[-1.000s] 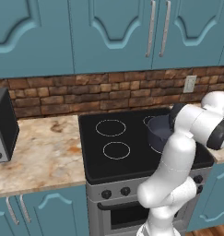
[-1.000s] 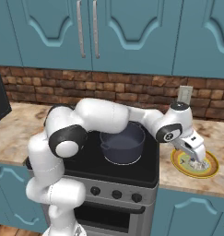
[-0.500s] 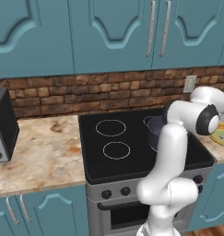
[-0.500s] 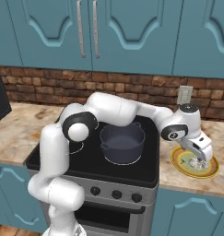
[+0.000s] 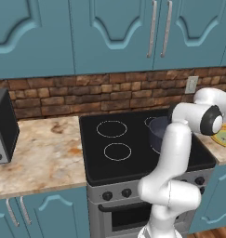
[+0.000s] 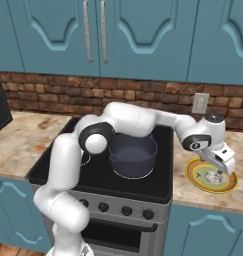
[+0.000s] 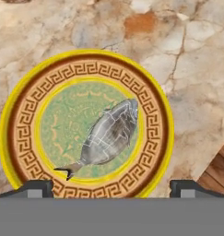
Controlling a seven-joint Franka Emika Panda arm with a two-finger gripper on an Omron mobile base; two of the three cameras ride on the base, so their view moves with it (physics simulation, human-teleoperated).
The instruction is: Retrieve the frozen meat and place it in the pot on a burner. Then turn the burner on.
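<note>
Gripper open above grey, scaly fish on yellow-rimmed plate.

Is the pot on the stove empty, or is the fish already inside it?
Empty. The pot shows a bare dark bottom, and the fish lies on the yellow plate on the counter, under the open claw.

We find the white arm rising from its base, bending at a dark elbow joint and reaching across to the robot's right. The forearm runs level, then the wrist turns downward. The gripper points down with its jaws spread wide and nothing between them. In the hand view we see the two dark fingers set far apart at the lower edge.
</note>
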